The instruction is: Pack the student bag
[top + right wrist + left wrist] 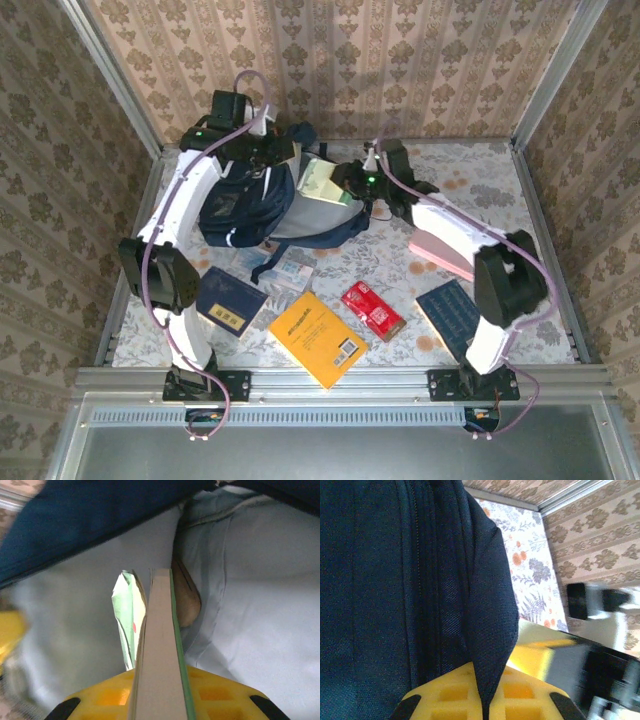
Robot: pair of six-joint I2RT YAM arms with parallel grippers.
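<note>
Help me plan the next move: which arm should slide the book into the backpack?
Right. The right gripper grips the green-edged book, its edge inside the pale lining of the student bag. The left gripper is pinching the bag's navy fabric.

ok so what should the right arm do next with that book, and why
Probably slide the right tool deeper, pushing the book down along the pale lining. The book is clamped edge-on just inside the student bag, and the left tool pinches its navy rim, holding it open.
</note>
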